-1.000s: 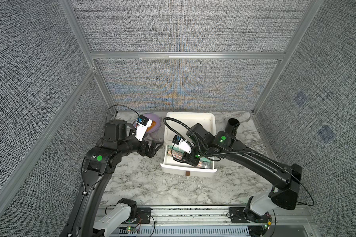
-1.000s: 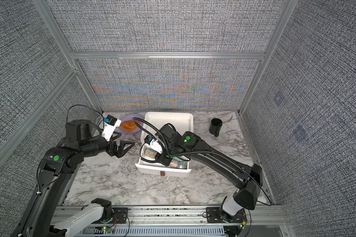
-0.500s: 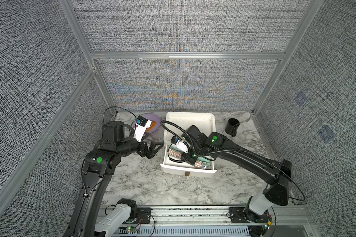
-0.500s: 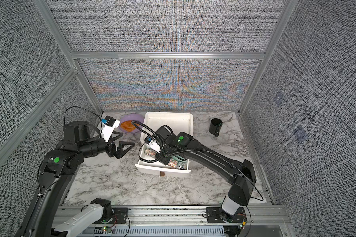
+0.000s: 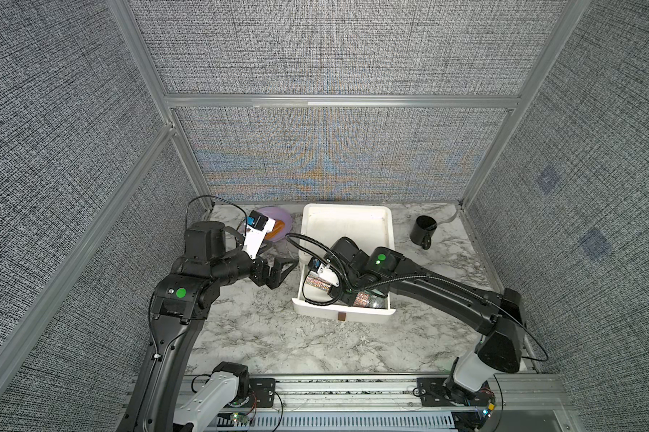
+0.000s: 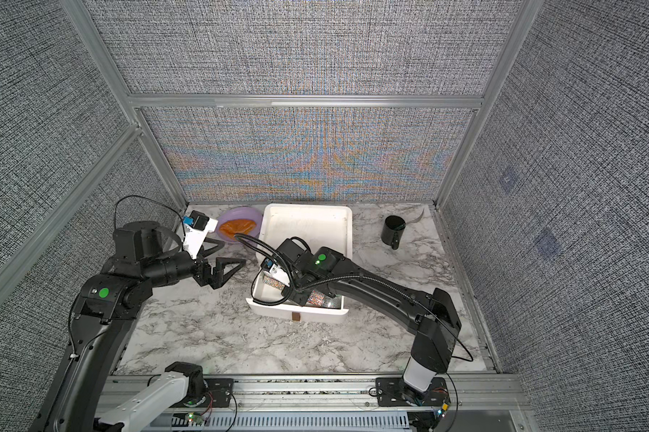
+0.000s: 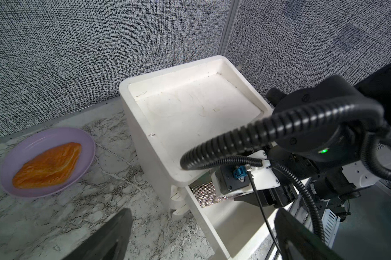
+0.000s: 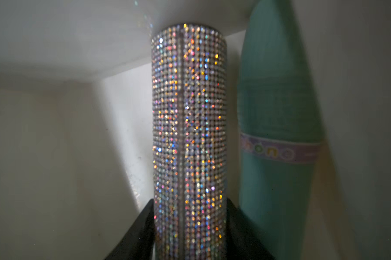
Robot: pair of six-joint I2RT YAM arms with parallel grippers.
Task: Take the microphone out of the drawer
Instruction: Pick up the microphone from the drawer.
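Note:
The microphone (image 8: 188, 123), its handle covered in glittering stones, lies in the open white drawer (image 5: 352, 316) at the front of the cabinet. Parts of it show past my right arm in both top views (image 5: 317, 283) (image 6: 317, 298) and in the left wrist view (image 7: 204, 193). My right gripper (image 8: 190, 202) reaches into the drawer. Its two black fingers stand open on both sides of the handle, not yet gripping it. My left gripper (image 5: 286, 253) (image 7: 202, 211) hangs open and empty just left of the cabinet, over the marble table.
A teal roll with a purple band (image 8: 277, 101) lies in the drawer beside the microphone. The white cabinet's top (image 5: 347, 224) is a shallow tray. A purple plate (image 6: 238, 217) with an orange pastry (image 6: 240, 226) sits back left, a black mug (image 5: 422, 230) back right.
My right arm has reached lower into the drawer and its elbow has swung. The left arm has hardly moved.

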